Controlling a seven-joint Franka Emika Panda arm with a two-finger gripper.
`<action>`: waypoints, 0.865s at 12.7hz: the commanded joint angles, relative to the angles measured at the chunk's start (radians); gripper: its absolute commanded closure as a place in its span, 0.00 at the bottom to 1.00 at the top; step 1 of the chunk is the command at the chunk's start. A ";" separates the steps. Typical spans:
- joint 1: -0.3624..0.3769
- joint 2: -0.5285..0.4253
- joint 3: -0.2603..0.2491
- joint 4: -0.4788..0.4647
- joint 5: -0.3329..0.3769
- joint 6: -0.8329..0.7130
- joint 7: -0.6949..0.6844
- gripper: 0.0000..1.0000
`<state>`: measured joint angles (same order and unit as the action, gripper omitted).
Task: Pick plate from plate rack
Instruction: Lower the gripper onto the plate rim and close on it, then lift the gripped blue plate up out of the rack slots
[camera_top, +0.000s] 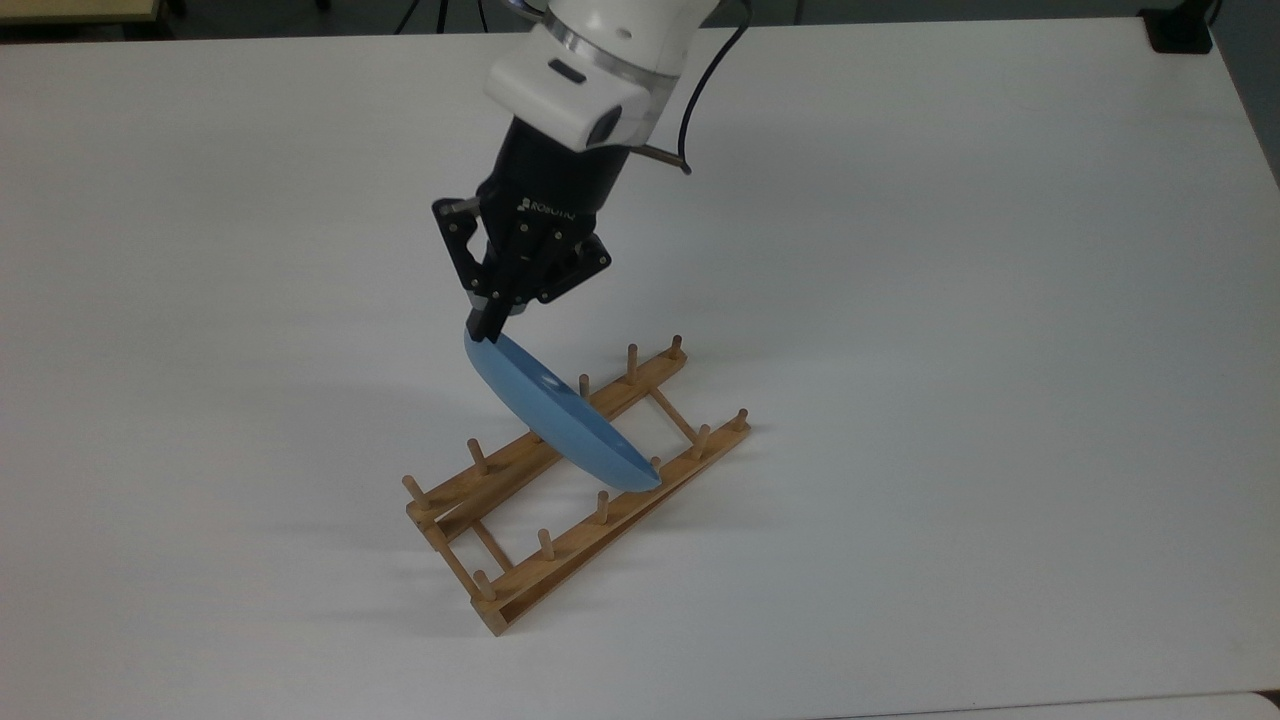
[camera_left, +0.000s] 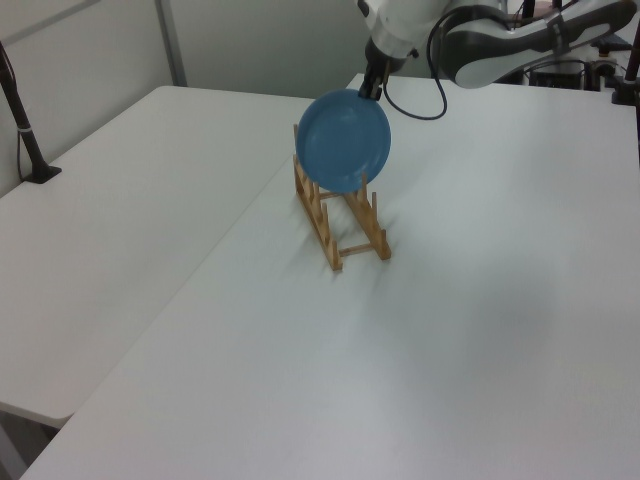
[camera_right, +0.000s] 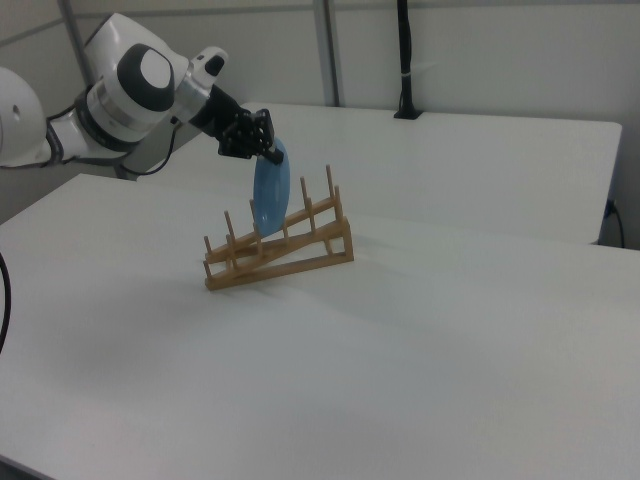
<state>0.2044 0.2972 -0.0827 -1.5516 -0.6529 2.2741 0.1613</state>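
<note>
White arm (camera_top: 610, 40), black claw (camera_top: 487, 330)

A: where's everything sitting right now?

B: the plate rack (camera_top: 572, 482) stands on the table (camera_top: 1000, 350), running diagonally in the top view from lower left to upper right. In the right view its upper rails slope up toward the right view's right. The plate (camera_top: 556, 414) is tilted over the middle of the rack.

A: and the arm?

B: the gripper (camera_top: 487, 325) is above the rack, pinched onto the plate's upper edge, at the top view's left of it. In the left view the plate's lower edge overlaps the pegs.
</note>
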 joint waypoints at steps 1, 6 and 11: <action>0.001 -0.058 -0.011 -0.005 -0.022 0.005 0.007 1.00; -0.026 -0.084 -0.009 0.004 0.226 -0.002 0.006 1.00; -0.042 -0.082 -0.005 0.001 0.625 -0.279 -0.245 1.00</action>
<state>0.1727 0.2346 -0.0836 -1.5370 -0.2269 2.1515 0.0983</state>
